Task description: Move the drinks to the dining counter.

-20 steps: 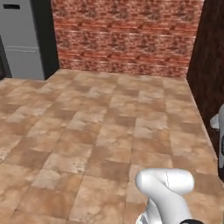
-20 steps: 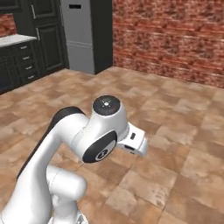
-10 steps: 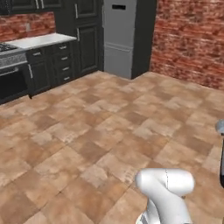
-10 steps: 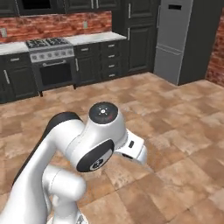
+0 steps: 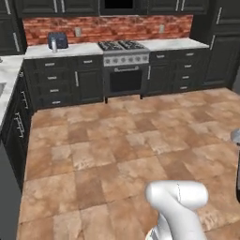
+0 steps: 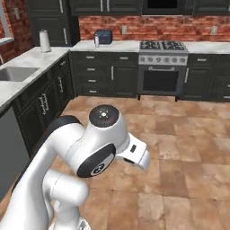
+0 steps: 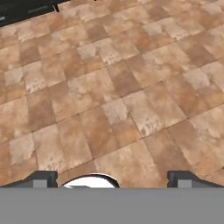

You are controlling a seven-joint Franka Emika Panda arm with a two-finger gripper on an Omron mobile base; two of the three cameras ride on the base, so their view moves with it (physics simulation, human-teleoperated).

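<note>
One of the drinks, a small grey metal bottle (image 5: 54,45) with a pale cap, stands on the far marble worktop, right beside the dark toaster (image 5: 58,39). The right base view shows the same bottle (image 6: 96,41) by the toaster (image 6: 103,36). The dining counter is out of view. In the hand view my gripper (image 7: 112,179) is open over bare floor tiles, its two dark fingertips (image 7: 42,179) far apart with nothing between them. The arm is folded near the base, far from the bottle.
Dark cabinets and a stove (image 5: 123,47) line the far wall under red brick. A marble worktop with a sink (image 6: 13,73) and a paper-towel roll (image 6: 44,41) runs along the left. Wide tiled floor (image 5: 122,145) lies between me and the cabinets.
The whole picture has swung: the base has turned from the brick wall and fridge to face the stove and cabinets. The arm keeps its pose and the gripper stays open.
</note>
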